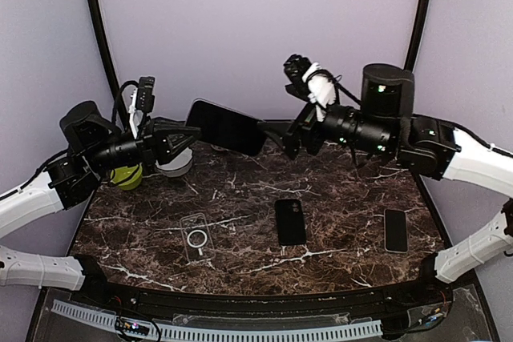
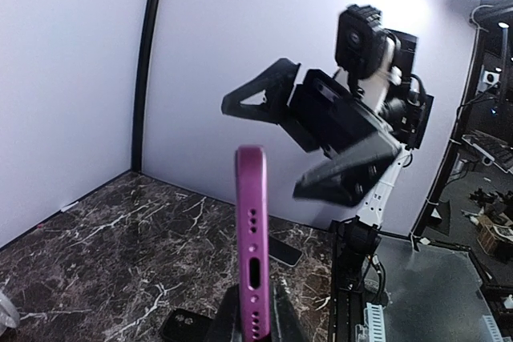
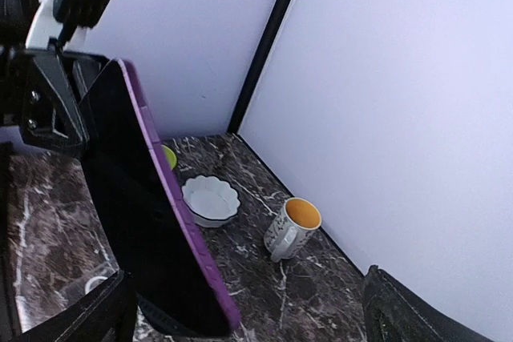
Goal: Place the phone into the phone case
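Note:
My left gripper (image 1: 188,135) is shut on one end of a black-screened phone with a purple edge (image 1: 228,126) and holds it in the air above the back of the table. In the left wrist view the phone (image 2: 251,238) stands edge-on between my fingers (image 2: 255,314). My right gripper (image 1: 276,135) is open, with its jaws wide apart at the phone's free end and not touching it; the phone (image 3: 136,222) fills the left of the right wrist view. The clear phone case (image 1: 196,238), marked with a white ring, lies flat on the table at the front left.
Two black phones lie on the table, one in the middle (image 1: 290,222) and one at the right (image 1: 395,230). A white scalloped bowl (image 3: 210,199), a green object (image 1: 126,174) and a speckled mug with a yellow inside (image 3: 290,227) stand at the back left.

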